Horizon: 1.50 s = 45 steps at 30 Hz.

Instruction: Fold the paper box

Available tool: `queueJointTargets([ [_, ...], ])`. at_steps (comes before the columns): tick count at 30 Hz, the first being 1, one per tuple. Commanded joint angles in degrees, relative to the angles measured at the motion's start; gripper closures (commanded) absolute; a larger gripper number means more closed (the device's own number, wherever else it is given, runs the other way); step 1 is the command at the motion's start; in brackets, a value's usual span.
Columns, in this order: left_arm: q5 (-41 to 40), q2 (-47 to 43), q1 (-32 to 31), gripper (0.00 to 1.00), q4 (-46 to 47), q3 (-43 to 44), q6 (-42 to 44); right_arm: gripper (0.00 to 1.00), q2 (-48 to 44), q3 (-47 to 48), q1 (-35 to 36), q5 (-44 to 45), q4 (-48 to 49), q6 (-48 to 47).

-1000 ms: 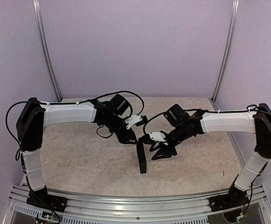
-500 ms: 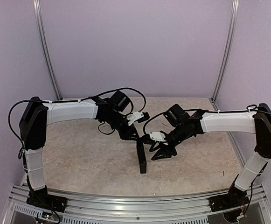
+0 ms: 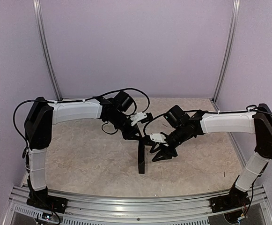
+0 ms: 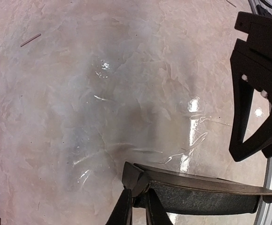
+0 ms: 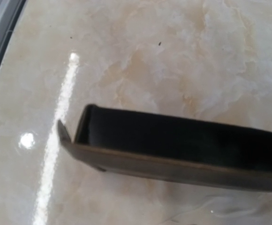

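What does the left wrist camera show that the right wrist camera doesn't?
Only left wrist: the left gripper pinching the paper box by its end flap, and the right gripper open nearby. Only right wrist: the box's hollow open end. Both: the box and the marbled table.

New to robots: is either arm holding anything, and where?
The left end effector pinches the matte black cardboard box by its end flap; for the right end effector, cannot tell.
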Motion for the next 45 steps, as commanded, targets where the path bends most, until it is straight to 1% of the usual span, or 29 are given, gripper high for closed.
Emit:
queueJointTargets([
  [1, 2.74, 1.54, -0.55, 0.88, -1.82, 1.37, 1.49, 0.56, 0.98, 0.73, 0.56, -0.63, -1.38, -0.26],
  [2, 3.06, 1.38, -0.66, 0.88, -1.75, 1.23, 1.68, 0.56, 0.98, 0.75, 0.51, -0.63, -1.38, -0.26],
  [4, 3.01, 1.21, -0.92, 0.83, -1.31, 0.81, 2.01, 0.56, 0.93, 0.7, 0.5, -0.64, -1.39, -0.26],
  [6, 1.72, 1.02, -1.18, 0.8, -0.89, 0.49, 2.46, 0.56, 0.83, 0.76, 0.49, -0.78, -1.57, -0.22],
  [10, -1.9, 0.86, -1.17, 0.8, -0.32, -0.59, -0.15, 0.56, -0.05, 0.67, 0.51, 0.14, -1.03, 0.73],
  [11, -2.64, 0.12, -1.21, 0.8, 1.71, -2.59, -0.99, 0.57, -0.26, 0.7, 0.51, 0.91, -0.47, 1.24],
  [14, -6.65, -6.21, -1.07, 0.79, 9.4, -10.09, -4.6, 0.59, -0.17, 1.71, 0.49, 1.89, 0.18, 2.47],
  [16, -10.46, -10.96, -0.69, 0.76, 12.97, -14.2, -8.33, 0.59, 0.43, 2.82, 0.5, 1.97, 0.22, 3.91],
  [18, -13.71, -14.65, -0.51, 0.73, 15.44, -17.77, -13.94, 0.59, 1.24, 4.06, 0.5, 1.49, -0.71, 5.14],
  [20, -14.57, -18.48, -0.95, 0.71, 18.81, -23.74, -18.23, 0.57, 1.28, 4.71, 0.57, 0.98, -1.35, 6.42],
  [23, -13.69, -24.04, -1.82, 0.7, 24.75, -31.79, -24.62, 0.49, 0.8, 5.12, 0.5, 0.57, -0.82, 9.35],
  [26, -12.27, -27.45, -2.38, 0.69, 30.02, -37.4, -29.69, 0.48, 2.59, 7.46, 0.45, 1.36, -2.6, 11.37],
  [28, -11.05, -27.99, -2.71, 0.7, 31.23, -38.89, -32.0, 0.52, 3.94, 8.96, 0.47, 3.16, -3.56, 11.68],
  [30, -12.16, -27.42, -3.44, 0.71, 31.25, -39.67, -33.31, 0.54, 4.65, 9.62, 0.46, 5.09, -4.32, 11.39],
  [35, -14.53, -23.42, -6.35, 0.73, 32.4, -40.96, -35.7, 0.53, 3.39, 8.99, 0.43, 8.57, -4.22, 11.06],
  [40, -13.97, -19.16, -9.47, 0.74, 35.98, -40.9, -37.2, 0.53, 4.67, 9.34, 0.43, 13.22, -4.29, 11.92],
  [45, -13.19, -17.39, -11.61, 0.74, 37.67, -40.32, -37.42, 0.61, 8.74, 11.79, 0.47, 11.36, -4.12, 11.27],
])
